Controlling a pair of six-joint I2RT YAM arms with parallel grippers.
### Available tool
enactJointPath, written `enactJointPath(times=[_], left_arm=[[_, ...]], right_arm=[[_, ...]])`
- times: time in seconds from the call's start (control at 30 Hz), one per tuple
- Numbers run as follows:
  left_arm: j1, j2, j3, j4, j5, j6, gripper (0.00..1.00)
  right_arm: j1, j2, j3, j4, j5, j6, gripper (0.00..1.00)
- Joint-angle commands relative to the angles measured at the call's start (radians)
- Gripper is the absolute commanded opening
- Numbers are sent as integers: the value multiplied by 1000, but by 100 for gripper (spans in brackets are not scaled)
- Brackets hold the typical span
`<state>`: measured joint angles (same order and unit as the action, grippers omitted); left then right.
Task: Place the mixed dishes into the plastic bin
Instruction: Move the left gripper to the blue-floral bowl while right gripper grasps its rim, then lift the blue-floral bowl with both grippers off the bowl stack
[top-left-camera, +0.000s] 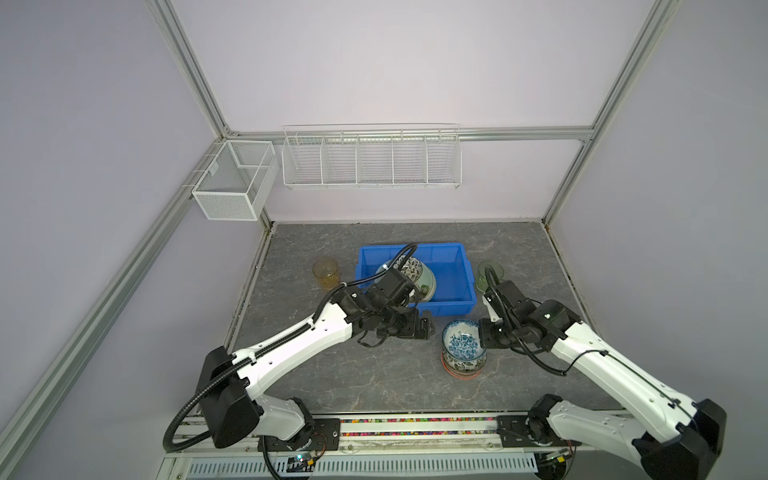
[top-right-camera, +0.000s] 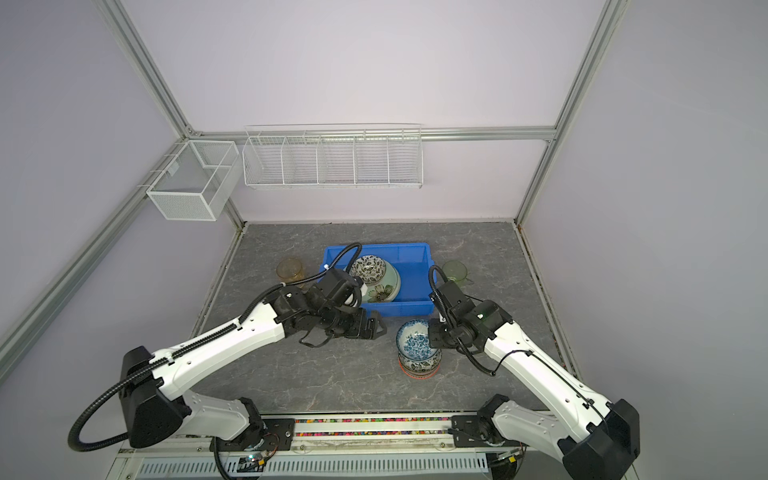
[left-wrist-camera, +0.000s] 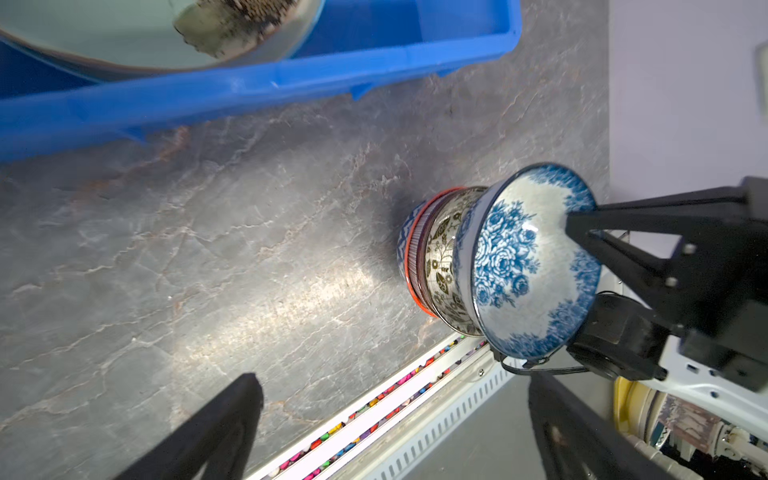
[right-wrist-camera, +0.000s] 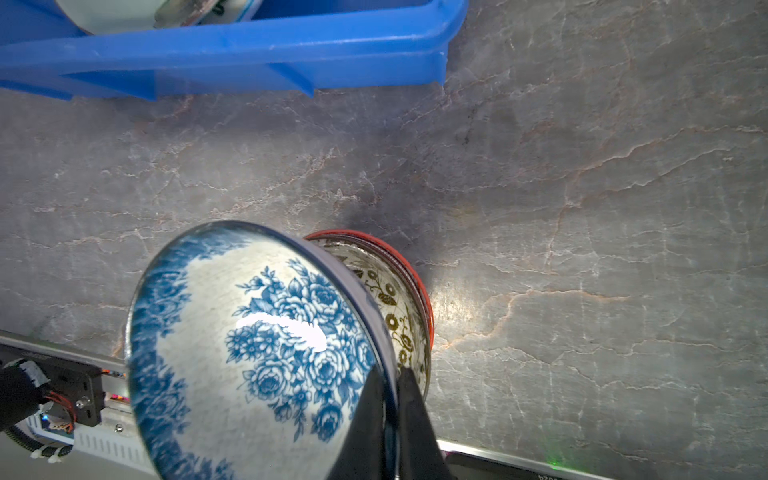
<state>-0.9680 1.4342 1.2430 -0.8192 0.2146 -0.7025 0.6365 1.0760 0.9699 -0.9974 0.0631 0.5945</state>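
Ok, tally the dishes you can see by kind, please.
Plates: 1, pale green plate in the blue bin.
Bowls: 4, black-patterned bowl in the bin; blue floral bowl, leaf bowl, red-rimmed bowl stacked outside.
Glass cups: 2, amber cup, green cup.
Total: 7 showing.

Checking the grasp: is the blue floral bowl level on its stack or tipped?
Tipped: the right hand pinches the blue floral bowl by its rim, that side raised off the leaf-patterned bowl beneath.

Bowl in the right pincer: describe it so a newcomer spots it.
Near the front right corner of the blue bin stands a stack of bowls. It is the top bowl, pinched at the rim by the right pincer. Only it has blue roses on white; those beneath are leaf-patterned and red-rimmed.
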Motion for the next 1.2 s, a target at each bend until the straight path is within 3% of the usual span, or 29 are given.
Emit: enactJointPath(times=[0.0,0.17,0.4,0.73,1.17], left_arm=[[-41,50,73,-15,-81,-22,100],[-64,109,121,-7,-86,-16,98],[-67,193,181,-6,-33,17,78],[-67,270,237,-32,11,68,42],[-68,299,260,-28,39,84,20]], right_arm=[[4,-22,39,7,-24,21,9],[8,-21,52,11,-24,26,9],[16,-16,62,23,-15,43,9],[18,12,95,26,3,50,9],[19,36,102,33,12,49,9]])
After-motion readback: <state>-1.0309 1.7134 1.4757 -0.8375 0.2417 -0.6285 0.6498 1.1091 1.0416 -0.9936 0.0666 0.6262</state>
